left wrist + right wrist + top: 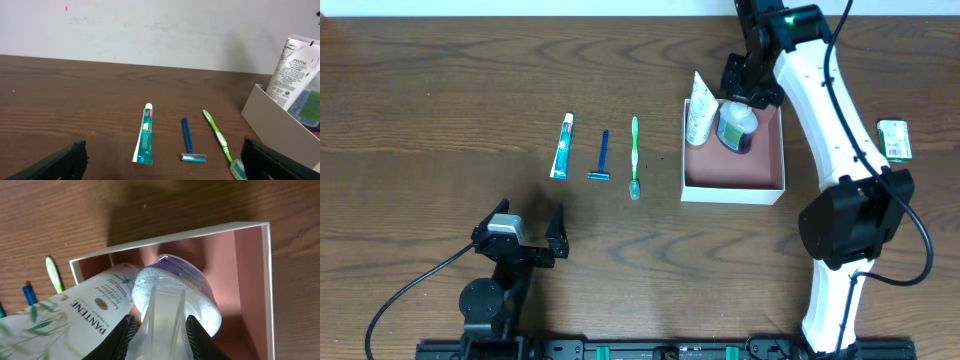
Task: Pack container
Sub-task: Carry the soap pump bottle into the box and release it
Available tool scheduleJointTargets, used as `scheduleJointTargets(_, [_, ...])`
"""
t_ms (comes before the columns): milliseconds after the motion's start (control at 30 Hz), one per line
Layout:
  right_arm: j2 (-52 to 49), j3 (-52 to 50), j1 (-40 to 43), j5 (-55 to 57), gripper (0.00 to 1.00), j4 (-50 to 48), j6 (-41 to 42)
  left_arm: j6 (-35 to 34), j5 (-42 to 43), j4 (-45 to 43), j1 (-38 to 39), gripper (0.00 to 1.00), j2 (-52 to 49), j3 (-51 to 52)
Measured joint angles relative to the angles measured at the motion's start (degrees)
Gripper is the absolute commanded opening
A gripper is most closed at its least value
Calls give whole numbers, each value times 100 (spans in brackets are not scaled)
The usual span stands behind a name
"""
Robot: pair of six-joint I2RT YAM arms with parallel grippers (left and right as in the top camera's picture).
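**Container** (735,172): 1 square, shallow, open-topped box with thin white walls and a dusty pink-brown floor. It sits flat and upright on the wooden table (440,80), right of centre in the overhead view, sides roughly parallel to the table edges. The far half holds 2 items: a white tube (699,112) leaning in the far-left corner with its top above the rim, and a clear bottle (736,128) just beside it. The near half of the floor is bare.
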State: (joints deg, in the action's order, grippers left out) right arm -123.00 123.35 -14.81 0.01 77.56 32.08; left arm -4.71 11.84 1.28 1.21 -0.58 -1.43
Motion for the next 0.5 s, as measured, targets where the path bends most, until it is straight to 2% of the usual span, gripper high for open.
scheduleJointTargets(367, [0, -37, 0, -33, 33, -111, 39, 0, 0, 0, 0, 98, 0, 0])
scheduleJointTargets(400, [0, -37, 0, -37, 34, -111, 39, 2, 0, 0, 0, 98, 0, 0])
scheduleJointTargets(433, [0, -37, 0, -42, 40, -111, 42, 0, 0, 0, 0, 98, 0, 0])
scheduleJointTargets(500, [0, -37, 0, -44, 41, -114, 59, 0, 0, 0, 0, 98, 0, 0])
